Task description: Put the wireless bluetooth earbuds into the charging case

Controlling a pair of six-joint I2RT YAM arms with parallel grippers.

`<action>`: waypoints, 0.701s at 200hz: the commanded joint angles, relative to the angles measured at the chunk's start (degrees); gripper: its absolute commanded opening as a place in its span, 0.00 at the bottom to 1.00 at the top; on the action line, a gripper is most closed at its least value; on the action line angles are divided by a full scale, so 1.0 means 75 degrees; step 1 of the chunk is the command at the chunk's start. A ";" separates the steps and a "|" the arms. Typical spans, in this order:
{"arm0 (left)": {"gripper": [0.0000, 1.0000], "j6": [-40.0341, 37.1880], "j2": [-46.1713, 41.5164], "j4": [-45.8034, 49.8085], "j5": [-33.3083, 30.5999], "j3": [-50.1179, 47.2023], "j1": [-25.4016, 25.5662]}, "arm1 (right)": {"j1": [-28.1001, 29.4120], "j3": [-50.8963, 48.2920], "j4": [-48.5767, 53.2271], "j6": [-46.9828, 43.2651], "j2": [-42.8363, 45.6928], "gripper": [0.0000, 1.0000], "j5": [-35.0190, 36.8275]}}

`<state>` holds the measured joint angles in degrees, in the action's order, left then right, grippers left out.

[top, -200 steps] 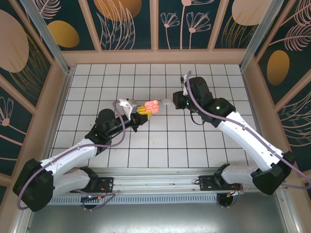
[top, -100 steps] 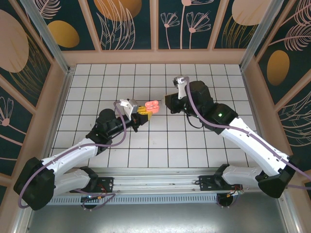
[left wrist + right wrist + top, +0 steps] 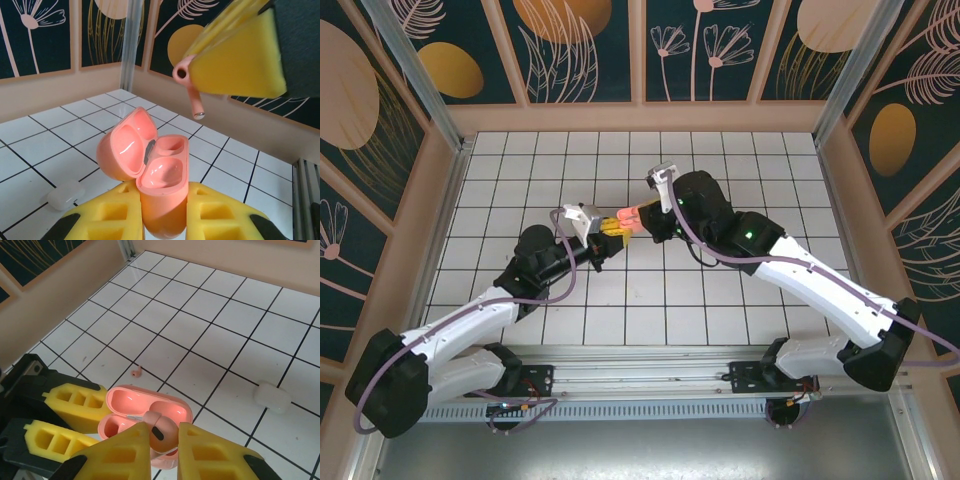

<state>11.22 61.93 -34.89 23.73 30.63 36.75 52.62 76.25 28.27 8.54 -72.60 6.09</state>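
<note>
An open salmon-pink charging case (image 3: 161, 175) stands upright between the yellow fingers of my left gripper (image 3: 162, 192), which is shut on its lower body. Its lid leans back to the left and both wells are empty. My right gripper (image 3: 164, 434) is shut on a pink earbud (image 3: 162, 430) and hovers just above the case (image 3: 131, 402). From the left wrist, that earbud (image 3: 186, 80) hangs stem-down up and to the right of the case, apart from it. A second pink earbud (image 3: 136, 372) lies on the tiles just beyond. From above, both grippers (image 3: 610, 228) (image 3: 648, 215) meet at the case (image 3: 628, 215).
A shut white case (image 3: 272, 397) lies on the tiles to the right of the pink one, and it appears again low on the left (image 3: 65, 194) from the left wrist. Wooden walls (image 3: 460, 150) enclose the tiled floor.
My right arm has swung left across the floor with the pink earbud in its grip, ending over the open case. The left arm and the case have stayed put.
</note>
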 commanded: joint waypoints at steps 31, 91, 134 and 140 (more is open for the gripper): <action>0.14 -0.0035 -0.0253 0.0035 0.0211 0.0054 0.0034 | 0.0071 0.0050 -0.0207 -0.0671 0.0035 0.16 0.0357; 0.14 -0.0035 -0.0229 0.0052 0.0476 0.0165 0.0033 | 0.0071 -0.0292 -0.0501 -0.1223 0.0232 0.16 -0.0071; 0.14 -0.0029 -0.0277 0.0076 0.0665 0.0230 0.0036 | 0.0063 -0.0612 -0.0693 -0.1500 0.0488 0.15 -0.0376; 0.14 -0.0031 -0.0294 0.0071 0.0678 0.0237 0.0035 | 0.0062 -0.0636 -0.0699 -0.1522 0.0511 0.16 -0.0406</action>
<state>11.22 60.99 -33.89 26.92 30.65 36.75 52.62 72.58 25.63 -0.49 -71.26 5.15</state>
